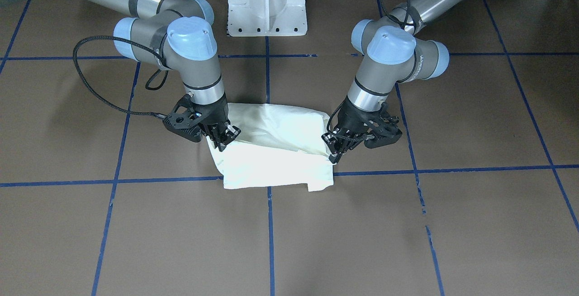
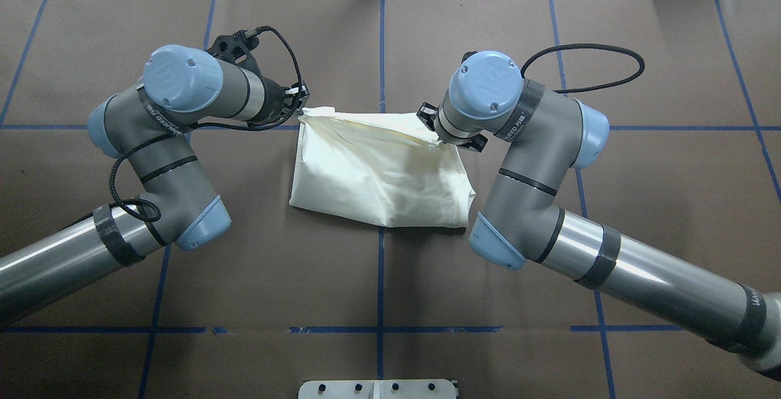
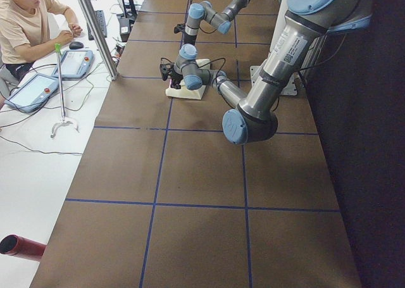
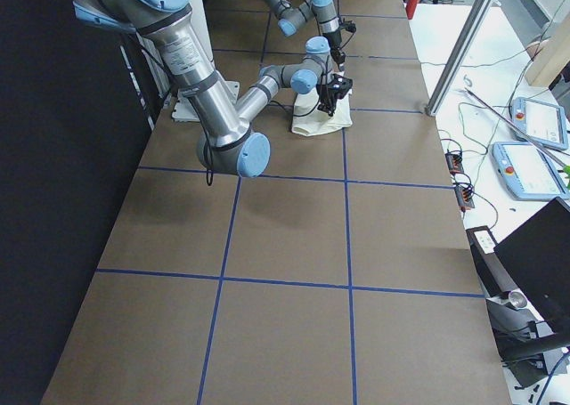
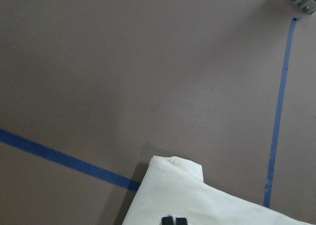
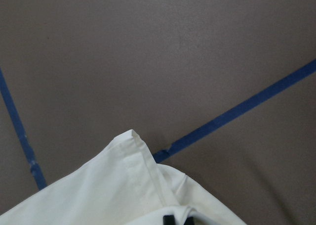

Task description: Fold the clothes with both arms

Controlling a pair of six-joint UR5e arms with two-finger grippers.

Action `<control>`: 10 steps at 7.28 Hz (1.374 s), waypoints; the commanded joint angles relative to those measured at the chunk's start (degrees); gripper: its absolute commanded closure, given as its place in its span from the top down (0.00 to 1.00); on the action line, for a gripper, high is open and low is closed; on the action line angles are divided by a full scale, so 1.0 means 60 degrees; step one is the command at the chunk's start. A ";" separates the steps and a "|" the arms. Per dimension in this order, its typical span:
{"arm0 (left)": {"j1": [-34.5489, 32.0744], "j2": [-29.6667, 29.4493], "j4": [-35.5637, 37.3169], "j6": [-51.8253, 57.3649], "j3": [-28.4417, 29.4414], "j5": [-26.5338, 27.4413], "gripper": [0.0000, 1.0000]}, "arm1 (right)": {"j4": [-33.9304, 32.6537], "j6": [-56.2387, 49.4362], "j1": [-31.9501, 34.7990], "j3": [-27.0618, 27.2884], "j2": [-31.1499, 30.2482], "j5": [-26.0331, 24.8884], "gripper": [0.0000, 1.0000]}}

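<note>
Shirt [image 1: 271, 160] edge pinched at both ends: left gripper [image 1: 335, 153] and right gripper [image 1: 225, 138] each clamped on cream cloth, tips nearly together in wrist views. Between jaws: upper layer lifted, a little slack, creased. Below jaws: rest of bundle flat on table [image 1: 135, 232], lying over blue tape line [image 1: 158, 180]. Step likely: carry held edge over, lay it on lower layer. Do well: arms level, same pace, edge taut, release only once cloth rests. Long axis runs jaw to jaw, slightly skewed to tape. Plain side up, print hidden.
</note>
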 commanded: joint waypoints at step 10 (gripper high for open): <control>0.0675 0.1344 -0.4908 0.0190 0.0797 -0.1391 0.00 | 0.0406 -0.0453 0.0278 -0.0413 0.0171 0.0408 0.00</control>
